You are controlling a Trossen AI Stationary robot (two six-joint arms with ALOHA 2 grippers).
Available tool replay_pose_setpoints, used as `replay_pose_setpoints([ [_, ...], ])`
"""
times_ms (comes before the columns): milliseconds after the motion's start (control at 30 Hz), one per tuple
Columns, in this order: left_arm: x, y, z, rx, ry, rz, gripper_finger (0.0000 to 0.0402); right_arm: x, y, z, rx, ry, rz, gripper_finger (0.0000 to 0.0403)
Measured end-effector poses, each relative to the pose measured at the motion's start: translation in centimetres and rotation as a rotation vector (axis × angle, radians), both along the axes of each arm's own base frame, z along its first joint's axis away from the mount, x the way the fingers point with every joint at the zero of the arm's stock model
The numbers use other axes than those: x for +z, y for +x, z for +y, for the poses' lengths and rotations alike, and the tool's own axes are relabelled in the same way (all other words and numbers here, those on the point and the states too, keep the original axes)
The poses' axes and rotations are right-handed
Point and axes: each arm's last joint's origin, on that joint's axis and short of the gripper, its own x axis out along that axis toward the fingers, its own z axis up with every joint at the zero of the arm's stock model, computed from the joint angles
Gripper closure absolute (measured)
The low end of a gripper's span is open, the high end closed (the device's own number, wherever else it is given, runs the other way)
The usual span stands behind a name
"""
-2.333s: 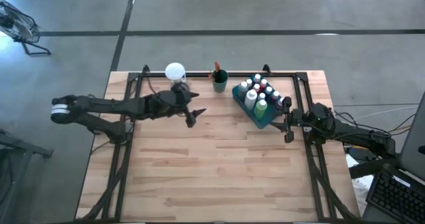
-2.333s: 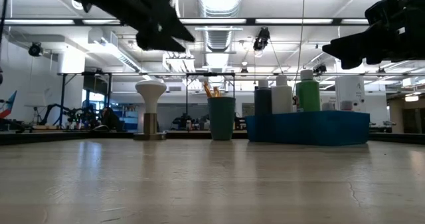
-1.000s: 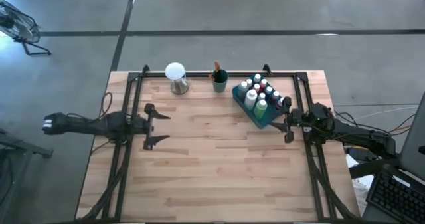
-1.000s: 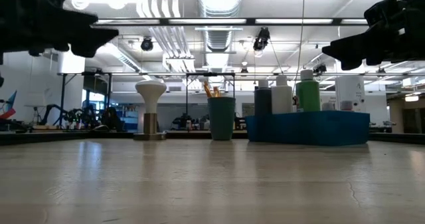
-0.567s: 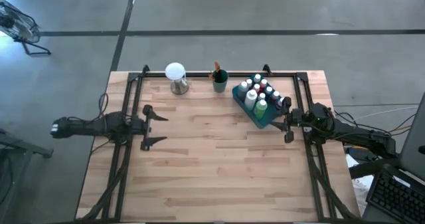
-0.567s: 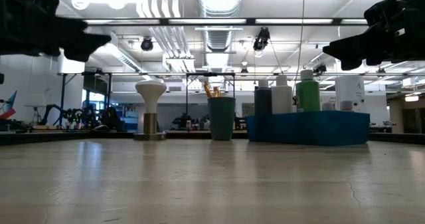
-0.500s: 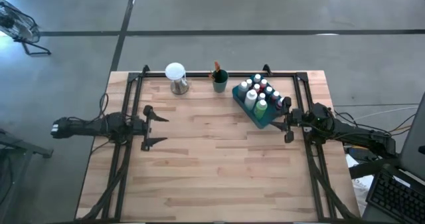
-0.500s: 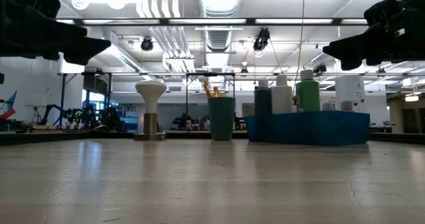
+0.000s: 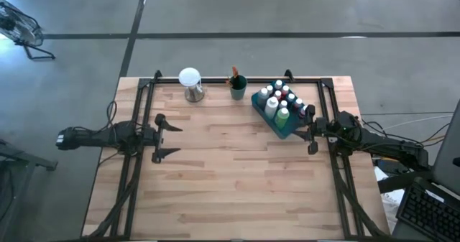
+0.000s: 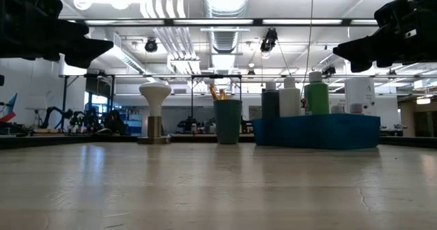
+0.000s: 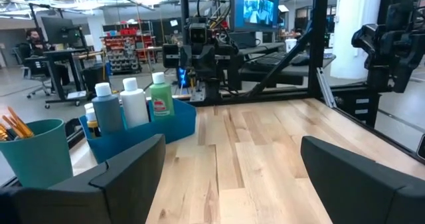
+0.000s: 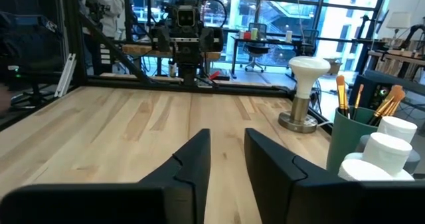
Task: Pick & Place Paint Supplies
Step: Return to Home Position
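Paint bottles (image 9: 279, 102) all stand upright, packed in the blue bin (image 9: 286, 131) at far right of tabletop (image 9: 237, 192). Brushes (image 9: 233, 74) stand in teal cup (image 9: 238, 91) just beside the bin. No bottle or brush seen loose on the boards.

Change: two seconds back, the left arm reached over the far middle, by the white-topped stand (image 9: 190, 84). It has since drawn back to the left edge, with practically no shift over the last half second. Right arm has not moved at all. Reads as sorting done, arms parking.

Left pincer (image 9: 162, 136): fingers spread wide, empty, raised off the boards. Bin lies well apart from it, across the tabletop toward the far right.

Right pincer (image 9: 312, 133): fingers parted by a narrow gap, nothing held. Bin just beside it, toward the far middle; no contact that I can make out.
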Motion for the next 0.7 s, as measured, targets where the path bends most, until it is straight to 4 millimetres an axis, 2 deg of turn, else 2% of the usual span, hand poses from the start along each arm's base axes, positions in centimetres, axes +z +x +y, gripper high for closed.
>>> replay_pose_setpoints([
  [700,-0.05,0.06,0.0,0.0,0.001,0.008,0.0046,0.0,0.0,0.0,0.0,0.0,0.0,0.0364],
])
